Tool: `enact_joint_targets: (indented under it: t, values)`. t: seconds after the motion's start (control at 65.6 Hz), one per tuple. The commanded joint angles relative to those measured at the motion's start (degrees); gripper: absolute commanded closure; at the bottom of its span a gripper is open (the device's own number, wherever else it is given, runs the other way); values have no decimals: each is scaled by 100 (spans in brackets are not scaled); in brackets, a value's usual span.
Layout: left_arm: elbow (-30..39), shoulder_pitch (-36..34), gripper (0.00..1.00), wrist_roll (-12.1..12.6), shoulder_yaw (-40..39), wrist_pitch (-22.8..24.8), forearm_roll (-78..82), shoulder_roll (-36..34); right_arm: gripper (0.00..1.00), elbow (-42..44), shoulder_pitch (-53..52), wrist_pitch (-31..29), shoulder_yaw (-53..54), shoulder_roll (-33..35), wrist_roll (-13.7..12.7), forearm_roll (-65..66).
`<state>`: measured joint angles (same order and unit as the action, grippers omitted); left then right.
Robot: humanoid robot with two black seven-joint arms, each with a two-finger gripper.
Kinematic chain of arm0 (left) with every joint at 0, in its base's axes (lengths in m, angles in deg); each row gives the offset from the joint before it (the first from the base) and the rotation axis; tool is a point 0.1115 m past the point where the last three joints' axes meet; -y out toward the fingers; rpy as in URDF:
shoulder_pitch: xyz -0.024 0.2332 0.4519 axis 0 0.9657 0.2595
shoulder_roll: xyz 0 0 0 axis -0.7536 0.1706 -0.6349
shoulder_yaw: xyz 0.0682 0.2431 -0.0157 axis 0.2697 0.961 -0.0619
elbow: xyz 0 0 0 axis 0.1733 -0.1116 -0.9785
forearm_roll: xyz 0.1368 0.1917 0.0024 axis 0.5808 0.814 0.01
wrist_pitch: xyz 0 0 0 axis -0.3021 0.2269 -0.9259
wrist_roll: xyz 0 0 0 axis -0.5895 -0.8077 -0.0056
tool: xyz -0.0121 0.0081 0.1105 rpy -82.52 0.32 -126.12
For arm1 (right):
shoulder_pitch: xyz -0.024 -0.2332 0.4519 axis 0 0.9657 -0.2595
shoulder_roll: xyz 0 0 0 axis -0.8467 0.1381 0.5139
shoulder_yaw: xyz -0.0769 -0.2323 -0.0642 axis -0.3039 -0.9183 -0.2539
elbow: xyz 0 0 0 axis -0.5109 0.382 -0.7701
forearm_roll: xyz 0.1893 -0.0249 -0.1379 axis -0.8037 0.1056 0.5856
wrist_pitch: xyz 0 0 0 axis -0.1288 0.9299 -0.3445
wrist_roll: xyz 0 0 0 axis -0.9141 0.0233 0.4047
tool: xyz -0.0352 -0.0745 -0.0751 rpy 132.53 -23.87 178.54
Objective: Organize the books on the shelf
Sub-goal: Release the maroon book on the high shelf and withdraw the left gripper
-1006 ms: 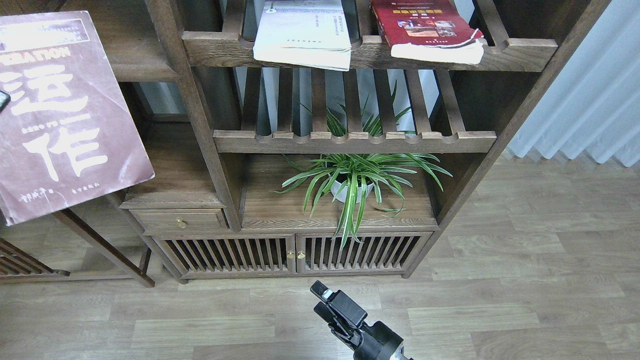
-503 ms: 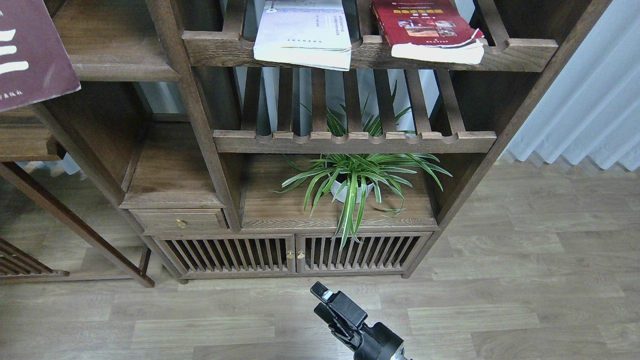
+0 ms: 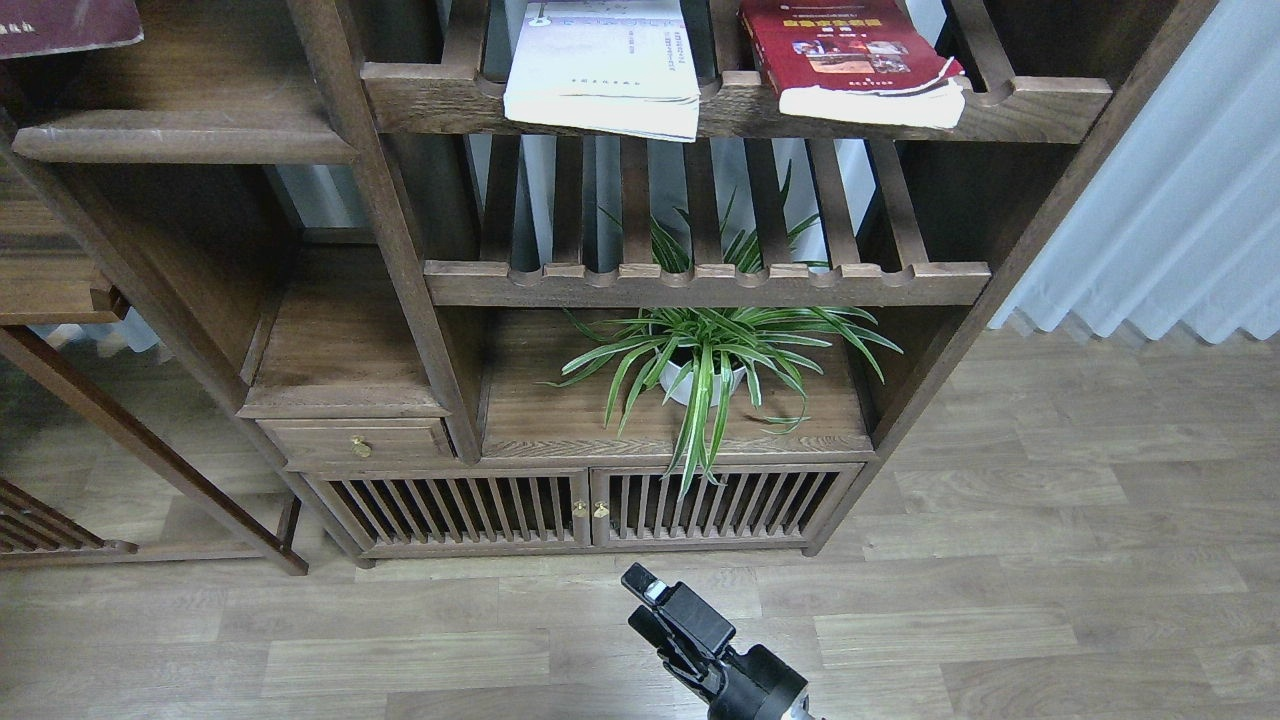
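Books sat high, my right hand low: all reach was up and away.

The maroon book (image 3: 62, 24) showed only as a corner at the top-left edge, over the solid shelf (image 3: 190, 135); whether it rested there or was carried, I could not tell, and my left hand was out of view. The white book (image 3: 602, 62) and red book (image 3: 850, 58) lay flat, well apart, on the slatted shelf (image 3: 740, 105), spines running front to back, page ends overhanging the front rail toward me (the red one angled slightly). My right hand (image 3: 660, 610) hung over the floor (image 3: 1000, 600) below the plant (image 3: 715, 365), grasping nothing; open or clenched, I could not tell. I judged the red book nearer it, up and slightly right, the solid shelf far up-left.
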<state>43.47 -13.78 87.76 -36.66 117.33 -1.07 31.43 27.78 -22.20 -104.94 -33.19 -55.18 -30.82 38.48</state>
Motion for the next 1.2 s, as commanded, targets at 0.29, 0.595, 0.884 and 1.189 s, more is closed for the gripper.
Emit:
enact_joint_targets:
  t: [0.29, 0.595, 0.884, 1.189]
  values:
    - [-1080, -1059, 91, -2, 1204, 1, 233, -177, 0, 0, 7, 0, -8, 0, -3, 1]
    - [-1976, -2060, 91, -2, 2135, 1, 242, -107, 0, 0, 7, 0, -16, 0, -3, 1]
    - [-2583, -2518, 89, -2, 2698, 1, 233, -28, 0, 0, 7, 0, -43, 0, -3, 10]
    - [-2908, -2571, 91, -2, 2935, 1, 224, 218, 0, -9, 7, 0, -43, 0, -3, 10]
